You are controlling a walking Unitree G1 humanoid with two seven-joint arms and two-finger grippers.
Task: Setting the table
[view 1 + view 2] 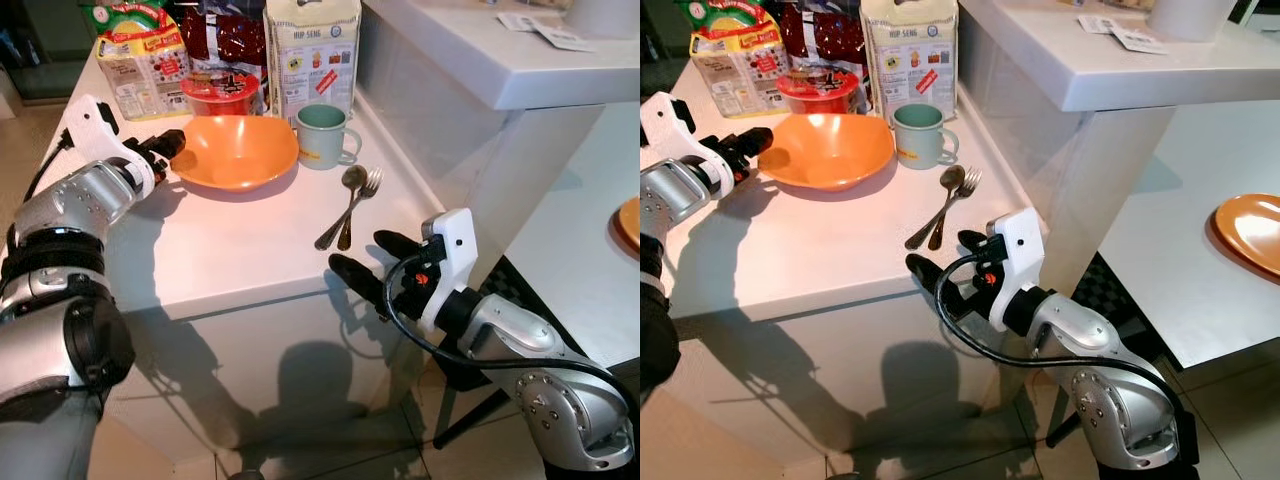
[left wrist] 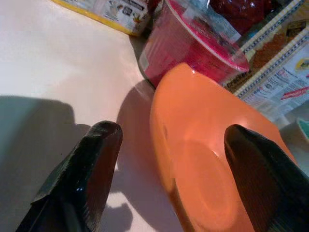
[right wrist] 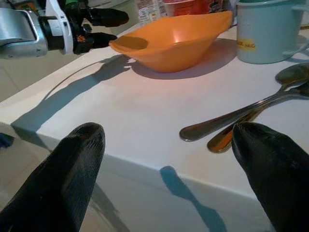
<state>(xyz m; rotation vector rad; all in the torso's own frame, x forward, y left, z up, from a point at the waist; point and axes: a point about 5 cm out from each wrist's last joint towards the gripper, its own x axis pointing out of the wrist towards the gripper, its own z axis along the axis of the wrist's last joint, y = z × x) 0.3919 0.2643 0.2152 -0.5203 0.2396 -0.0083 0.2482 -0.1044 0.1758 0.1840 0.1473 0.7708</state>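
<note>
White counter point(image 1: 230, 250) carried nearly everything yet to be laid: an orange bowl point(image 1: 235, 150) near its back edge, a pale green mug point(image 1: 322, 135) just beside it, and a spoon point(image 1: 343, 205) and fork point(image 1: 358, 208) lying crossed toward the right edge. Only an orange plate point(image 1: 1252, 230) sat on the lower table point(image 1: 1180, 270), so the setting looked barely begun. The left gripper point(image 1: 172, 148), fingers spread, straddled the glossy, shallow bowl's rim. The right gripper point(image 1: 375, 265) hung open off the counter's front edge, near the cutlery handles.
</note>
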